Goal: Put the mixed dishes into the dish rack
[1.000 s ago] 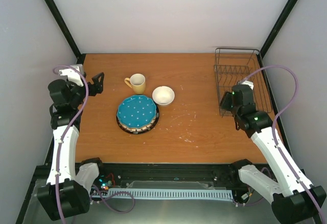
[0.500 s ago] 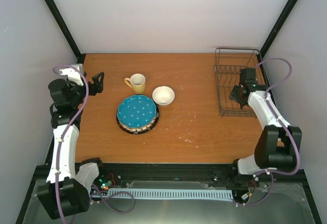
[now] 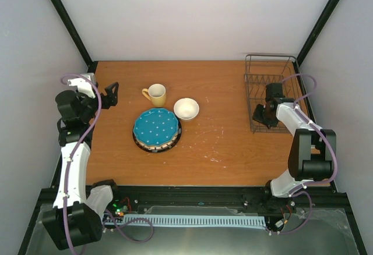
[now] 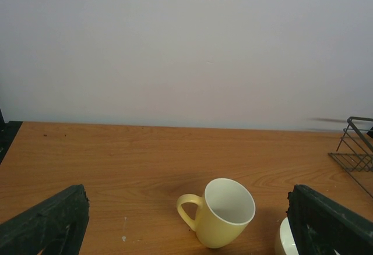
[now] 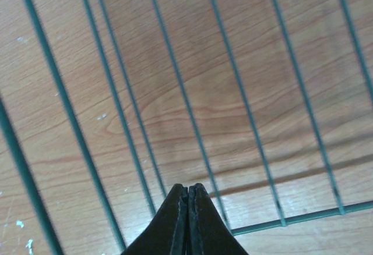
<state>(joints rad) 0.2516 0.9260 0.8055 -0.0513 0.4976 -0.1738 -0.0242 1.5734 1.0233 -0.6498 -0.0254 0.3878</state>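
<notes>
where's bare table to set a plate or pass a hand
Widest bare table lies between the bowl and the dish rack; also the far strip behind the mug. Crowded: mug, bowl and teal plate cluster; right hand sits over the rack.

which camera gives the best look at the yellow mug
The left wrist view: the yellow mug stands upright, close and centred, with its handle and empty inside plainly visible. The top external view shows it small from above, near the small bowl. The right wrist view does not show it.
</notes>
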